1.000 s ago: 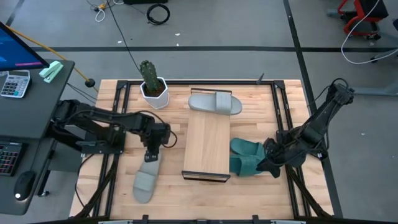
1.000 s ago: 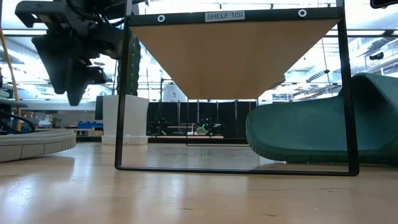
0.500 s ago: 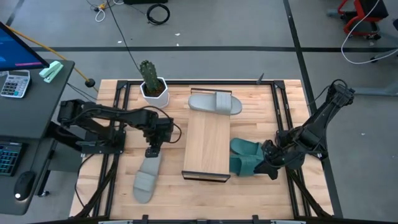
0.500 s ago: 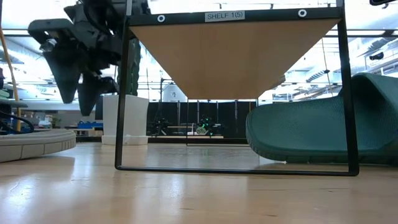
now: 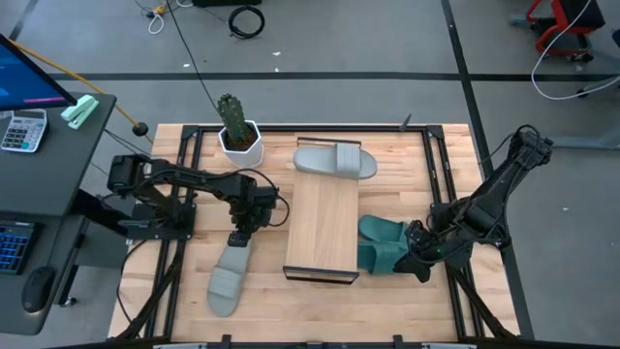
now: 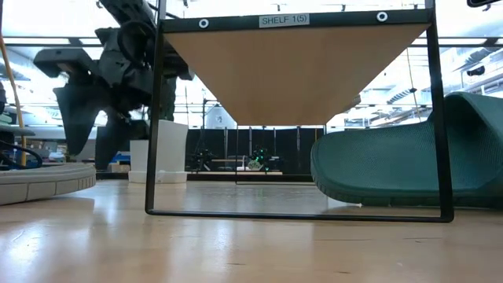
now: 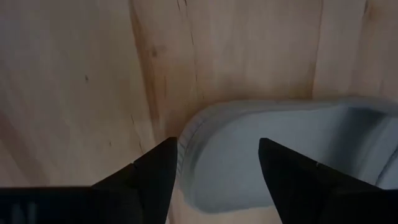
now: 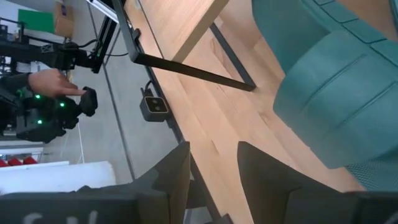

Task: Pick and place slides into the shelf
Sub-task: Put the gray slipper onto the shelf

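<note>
The shelf (image 5: pixel 322 225) is a long light wood board in a thin dark frame, standing mid-table with its long axis running from the near edge toward the far edge. One light grey slide (image 5: pixel 335 161) lies crosswise at the shelf's far end, its wide strap up. The other grey slide (image 5: pixel 227 273) lies on the slatted tabletop (image 5: pixel 271 305) left of the shelf, long axis roughly parallel to it — its far end sits under the left gripper (image 5: pixel 237 238). In the left wrist view that gripper's (image 7: pixel 211 163) two dark fingers stand apart, straddling the pale rounded end of the slide (image 7: pixel 280 162), not closed on it; whether they touch the foam is hard to tell.

The teal green pair (image 5: pixel 382 244) lies just right of the shelf, partly tucked beneath its edge, so the slides' full outlines are hidden. The right gripper (image 5: pixel 419 262) hovers beside them, fingers parted, holding nothing. A potted cactus (image 5: pixel 235 128) stands at the far left corner.
</note>
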Robot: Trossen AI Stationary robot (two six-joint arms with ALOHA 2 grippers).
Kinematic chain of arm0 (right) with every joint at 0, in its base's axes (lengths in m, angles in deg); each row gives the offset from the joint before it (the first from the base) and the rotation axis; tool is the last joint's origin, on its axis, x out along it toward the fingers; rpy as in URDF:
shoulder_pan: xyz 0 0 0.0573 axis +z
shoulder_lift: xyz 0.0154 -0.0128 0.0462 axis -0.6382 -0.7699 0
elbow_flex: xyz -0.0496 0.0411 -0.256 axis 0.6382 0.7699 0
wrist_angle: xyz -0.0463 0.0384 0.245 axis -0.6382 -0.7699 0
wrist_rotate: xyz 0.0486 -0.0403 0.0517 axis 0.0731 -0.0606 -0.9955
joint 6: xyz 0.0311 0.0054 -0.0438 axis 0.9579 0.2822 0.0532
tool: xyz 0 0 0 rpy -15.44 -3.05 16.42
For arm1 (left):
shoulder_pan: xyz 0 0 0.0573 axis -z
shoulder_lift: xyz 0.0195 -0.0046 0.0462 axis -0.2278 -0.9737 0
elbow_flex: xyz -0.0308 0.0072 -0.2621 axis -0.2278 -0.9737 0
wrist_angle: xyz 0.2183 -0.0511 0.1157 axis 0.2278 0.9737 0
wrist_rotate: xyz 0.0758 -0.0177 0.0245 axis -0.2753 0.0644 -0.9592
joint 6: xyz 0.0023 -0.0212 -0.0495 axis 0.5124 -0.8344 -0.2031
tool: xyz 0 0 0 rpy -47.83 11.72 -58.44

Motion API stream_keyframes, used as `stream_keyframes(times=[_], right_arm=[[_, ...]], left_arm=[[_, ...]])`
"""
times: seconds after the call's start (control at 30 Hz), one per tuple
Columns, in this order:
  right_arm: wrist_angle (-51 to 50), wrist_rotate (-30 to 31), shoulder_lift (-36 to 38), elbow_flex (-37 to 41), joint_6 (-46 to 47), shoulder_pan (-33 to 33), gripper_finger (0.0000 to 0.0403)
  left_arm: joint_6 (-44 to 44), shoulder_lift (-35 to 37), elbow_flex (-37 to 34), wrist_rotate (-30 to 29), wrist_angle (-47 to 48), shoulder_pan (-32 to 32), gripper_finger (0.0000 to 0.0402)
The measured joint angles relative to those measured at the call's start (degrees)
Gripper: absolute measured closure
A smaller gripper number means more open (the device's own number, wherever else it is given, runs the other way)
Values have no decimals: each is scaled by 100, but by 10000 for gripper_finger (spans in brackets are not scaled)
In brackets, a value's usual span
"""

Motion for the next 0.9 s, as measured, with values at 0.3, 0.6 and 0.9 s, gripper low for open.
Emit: stream_keyframes(times=[0.3, 0.6, 0.9], right_arm=[[85, 2, -27, 0, 35, 0, 261], [111, 2, -25, 0, 39, 0, 261], [92, 4, -25, 0, 31, -17, 261]], left_arm=[[390, -404, 0, 197, -58, -193, 173], [542, -713, 2, 1011, -56, -264, 181], [568, -733, 2, 957, -74, -260, 232]])
